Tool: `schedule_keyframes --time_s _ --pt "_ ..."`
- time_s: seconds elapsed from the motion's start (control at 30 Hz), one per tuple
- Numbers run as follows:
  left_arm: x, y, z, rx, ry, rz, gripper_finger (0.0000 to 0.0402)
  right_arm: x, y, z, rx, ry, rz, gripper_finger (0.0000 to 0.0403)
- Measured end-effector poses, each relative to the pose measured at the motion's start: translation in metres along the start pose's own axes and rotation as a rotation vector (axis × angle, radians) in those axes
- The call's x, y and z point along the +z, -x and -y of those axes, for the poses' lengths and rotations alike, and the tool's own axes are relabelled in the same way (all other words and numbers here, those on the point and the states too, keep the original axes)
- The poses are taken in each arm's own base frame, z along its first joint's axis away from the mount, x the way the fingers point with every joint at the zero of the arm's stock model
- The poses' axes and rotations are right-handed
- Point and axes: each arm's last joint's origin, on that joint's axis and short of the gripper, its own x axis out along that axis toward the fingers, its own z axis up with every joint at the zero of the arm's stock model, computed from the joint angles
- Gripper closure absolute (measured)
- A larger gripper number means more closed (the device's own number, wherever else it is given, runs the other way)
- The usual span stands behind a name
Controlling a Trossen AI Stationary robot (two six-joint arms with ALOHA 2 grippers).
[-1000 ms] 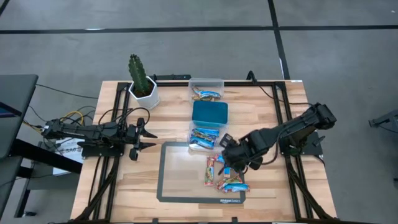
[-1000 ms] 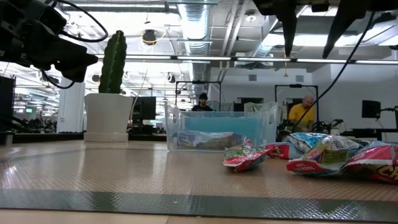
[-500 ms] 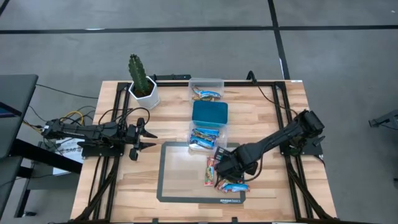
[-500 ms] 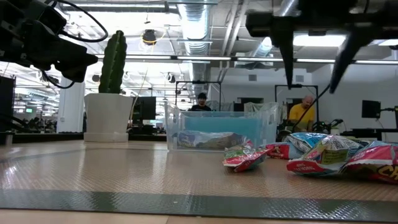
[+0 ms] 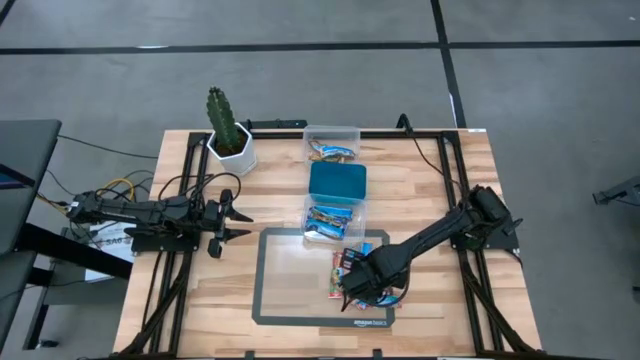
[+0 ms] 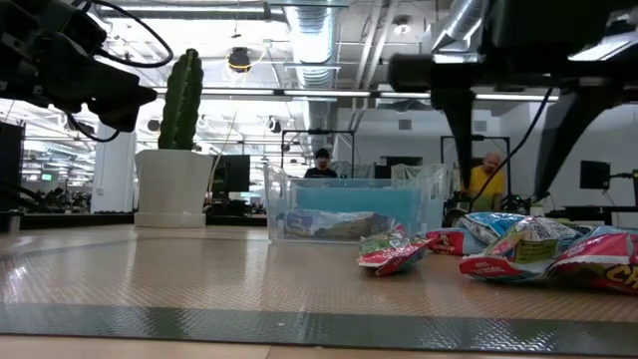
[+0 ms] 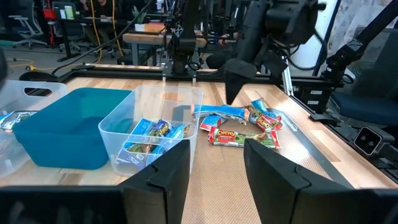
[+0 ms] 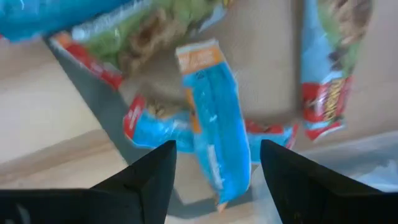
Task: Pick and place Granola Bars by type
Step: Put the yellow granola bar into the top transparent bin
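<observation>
Several granola bars [image 5: 358,272], blue, red and green-brown, lie in a loose pile on the dark-framed mat [image 5: 290,285]; they also show in the low view [image 6: 518,249]. My right gripper [image 5: 354,290] is open and low over the pile. In the right wrist view its fingers [image 8: 214,183] stand on either side of a blue bar [image 8: 211,137] lying flat, apart from it. My left gripper [image 5: 228,222] is open and empty at the table's left, clear of the bars.
A row of tubs runs from behind the mat to the far edge: a clear tub [image 5: 328,220] with blue bars, a teal tub [image 5: 338,183] and a clear tub [image 5: 332,143] with bars. A potted cactus [image 5: 228,125] stands at the far left. People sit beyond the table [image 6: 485,179].
My right gripper has gone toward the table's near edge and a little left, and down, from beside the near clear tub to low over the pile of bars. Its fingers have stayed open. The bars have not moved.
</observation>
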Motion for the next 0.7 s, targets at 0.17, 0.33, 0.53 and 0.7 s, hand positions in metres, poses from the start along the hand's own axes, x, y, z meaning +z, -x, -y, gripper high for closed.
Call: schedule_keyframes --time_s 0.17,0.33,0.53,0.7 --pt "0.0 0.0 0.0 0.0 0.0 -0.001 0.0258 0.006 -0.009 0.001 0.003 0.03 0.001 0.0177" --pt "0.0 0.0 0.0 0.0 0.0 0.0 0.0258 0.009 -0.014 0.003 -0.001 0.046 0.005 0.0177" --pt "0.0 0.0 0.0 0.0 0.0 0.0 0.0258 0.008 -0.014 0.003 -0.004 0.043 0.008 0.0184" --pt "0.0 0.0 0.0 0.0 0.0 -0.001 0.0258 0.008 -0.018 0.002 -0.005 0.043 0.009 0.0204"
